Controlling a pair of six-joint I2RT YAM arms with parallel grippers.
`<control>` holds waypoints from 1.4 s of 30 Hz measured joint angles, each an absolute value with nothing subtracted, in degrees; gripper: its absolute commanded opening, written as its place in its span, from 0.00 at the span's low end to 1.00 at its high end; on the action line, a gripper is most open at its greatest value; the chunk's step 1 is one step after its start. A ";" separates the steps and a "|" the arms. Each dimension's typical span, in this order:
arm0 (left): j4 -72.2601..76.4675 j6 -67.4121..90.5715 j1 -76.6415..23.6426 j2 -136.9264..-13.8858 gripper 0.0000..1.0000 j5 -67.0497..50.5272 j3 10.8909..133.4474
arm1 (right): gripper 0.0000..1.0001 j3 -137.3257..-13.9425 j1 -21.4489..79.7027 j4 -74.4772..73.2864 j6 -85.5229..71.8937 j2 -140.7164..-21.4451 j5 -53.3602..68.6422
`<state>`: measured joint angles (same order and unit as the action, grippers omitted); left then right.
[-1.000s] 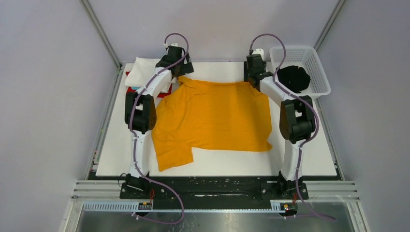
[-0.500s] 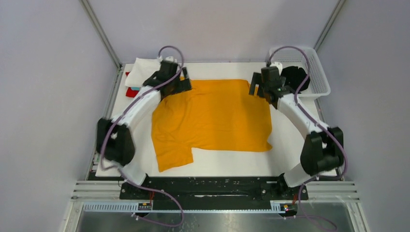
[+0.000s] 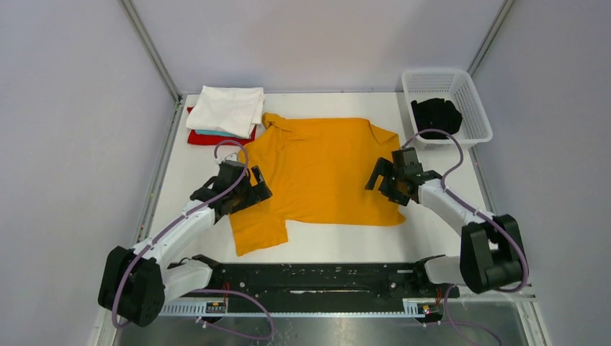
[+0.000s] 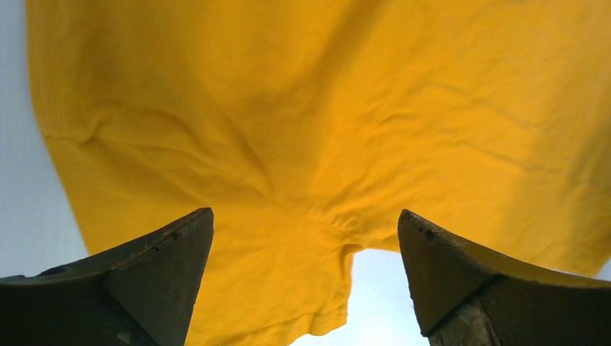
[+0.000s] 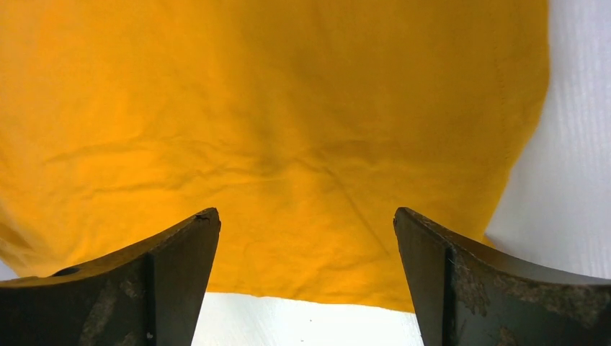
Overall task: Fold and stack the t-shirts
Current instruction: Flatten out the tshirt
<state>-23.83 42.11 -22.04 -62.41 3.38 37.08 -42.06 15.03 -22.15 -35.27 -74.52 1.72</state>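
Observation:
A mustard-yellow t-shirt (image 3: 320, 169) lies spread flat in the middle of the white table, one sleeve (image 3: 258, 229) pointing toward the near edge. My left gripper (image 3: 253, 193) is open and empty above the shirt's left side; in the left wrist view it frames the sleeve's armpit seam (image 4: 339, 231). My right gripper (image 3: 380, 182) is open and empty above the shirt's right side; the right wrist view shows the shirt's edge (image 5: 302, 292) between the fingers. A folded white shirt (image 3: 229, 109) tops a stack with light-blue and red shirts (image 3: 199, 136) at the back left. A black shirt (image 3: 436, 115) lies in the basket.
A white plastic lattice basket (image 3: 473, 107) stands at the back right corner. The white table (image 3: 447, 238) ends at a black rail along the near edge. Metal frame posts rise at the back corners.
Both arms have pulled back from the shirt's far edge toward the near side, now hovering low over its left and right sides. The shirt's far edge lies released and flat.

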 measured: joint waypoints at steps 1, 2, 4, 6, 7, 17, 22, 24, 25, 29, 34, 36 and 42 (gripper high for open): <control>-23.75 42.52 -22.04 -62.63 0.99 3.25 35.99 | 0.99 -42.11 15.29 -21.85 -35.83 -75.99 1.85; -23.70 42.85 -22.04 -62.72 0.99 3.20 35.18 | 0.99 -42.22 15.79 -21.61 -36.12 -77.73 1.61; -23.57 43.44 -22.04 -62.74 0.99 3.42 34.33 | 0.99 -43.13 17.98 -21.80 -36.56 -82.11 0.75; -23.59 43.81 -22.04 -62.74 0.99 3.92 34.22 | 0.99 -45.56 21.04 -22.28 -37.06 -86.15 -0.38; -23.51 43.99 -22.04 -62.65 0.99 4.36 34.22 | 0.99 -46.96 22.76 -21.19 -37.32 -87.85 -0.56; -25.30 45.58 -21.89 -60.07 0.99 8.19 34.09 | 0.99 -54.50 33.98 -21.54 -37.85 -95.02 -4.97; -28.84 46.48 -21.78 -56.88 0.99 9.82 34.09 | 0.99 -49.63 32.05 -25.87 -39.13 -86.91 -11.29; -29.87 46.72 -21.78 -55.70 0.99 10.13 34.09 | 0.99 -45.71 27.99 -26.35 -39.83 -81.82 -11.03; -30.28 46.87 -21.78 -55.22 0.99 10.17 34.09 | 0.99 -43.94 25.67 -26.28 -40.03 -79.96 -10.85; -31.29 47.55 -21.69 -54.00 0.99 10.17 34.09 | 1.00 -36.71 17.47 -26.85 -40.97 -72.88 -11.44; -35.62 48.75 -21.69 -51.68 0.99 10.39 34.09 | 0.99 -33.98 17.08 -28.64 -41.28 -63.66 -12.25; -38.50 49.89 -21.69 -49.65 0.99 10.63 34.09 | 0.99 -33.87 17.08 -28.86 -41.41 -59.99 -13.32; -47.53 54.37 -21.74 -46.11 0.98 10.81 33.19 | 1.00 -33.80 17.06 -29.87 -41.52 -55.92 -16.21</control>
<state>-47.53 54.37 -21.74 -46.11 10.81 33.19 -33.80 17.06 -29.87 -41.52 -55.92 -16.21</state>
